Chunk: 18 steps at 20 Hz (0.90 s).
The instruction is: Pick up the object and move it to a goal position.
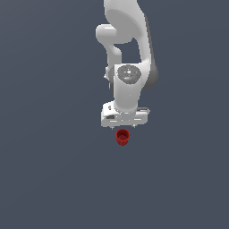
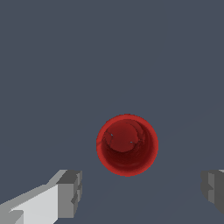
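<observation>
Item: red cup (image 1: 123, 137), upright on the table (image 1: 44, 179), just off centre under the end effector (image 2: 140, 192); fingers (image 2: 70, 192) spread wide, empty. Step: approach. Next, likely: centre, descend, close on cup

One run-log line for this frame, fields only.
phase: approach | gripper: open, empty | red cup: upright, hollow top up, not between fingers | contact: none | surface: bare grey

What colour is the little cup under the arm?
Red all over, inside darker; the cup shows best in the wrist view.
</observation>
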{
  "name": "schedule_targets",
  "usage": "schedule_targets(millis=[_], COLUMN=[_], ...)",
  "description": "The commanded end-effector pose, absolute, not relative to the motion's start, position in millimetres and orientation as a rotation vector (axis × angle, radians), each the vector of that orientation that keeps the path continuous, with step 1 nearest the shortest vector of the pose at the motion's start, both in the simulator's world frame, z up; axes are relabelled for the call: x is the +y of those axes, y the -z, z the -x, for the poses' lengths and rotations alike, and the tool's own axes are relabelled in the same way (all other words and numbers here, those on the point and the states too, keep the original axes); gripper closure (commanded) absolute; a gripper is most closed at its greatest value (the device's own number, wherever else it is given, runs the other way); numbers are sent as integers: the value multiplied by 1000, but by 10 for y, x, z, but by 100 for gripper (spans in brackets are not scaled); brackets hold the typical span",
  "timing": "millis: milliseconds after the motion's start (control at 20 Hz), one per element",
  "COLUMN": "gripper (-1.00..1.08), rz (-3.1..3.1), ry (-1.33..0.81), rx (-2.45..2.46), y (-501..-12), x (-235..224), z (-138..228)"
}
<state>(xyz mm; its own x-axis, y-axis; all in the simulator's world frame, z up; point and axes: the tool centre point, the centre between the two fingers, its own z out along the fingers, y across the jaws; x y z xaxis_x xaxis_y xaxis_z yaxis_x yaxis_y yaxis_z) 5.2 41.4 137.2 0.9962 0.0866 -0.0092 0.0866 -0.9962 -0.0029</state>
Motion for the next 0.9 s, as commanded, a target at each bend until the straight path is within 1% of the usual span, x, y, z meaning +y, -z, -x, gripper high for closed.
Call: schedule_targets(millis=[0, 250, 600, 850], gripper=[-92, -92, -92, -92], rz=[3137, 3138, 3138, 3138], ry=[-10, -2, -3, -2], rx=[-137, -137, -138, -138], y=[-1223, -1023, -970, -794], x=[423, 434, 437, 437], z=[-75, -103, -102, -98])
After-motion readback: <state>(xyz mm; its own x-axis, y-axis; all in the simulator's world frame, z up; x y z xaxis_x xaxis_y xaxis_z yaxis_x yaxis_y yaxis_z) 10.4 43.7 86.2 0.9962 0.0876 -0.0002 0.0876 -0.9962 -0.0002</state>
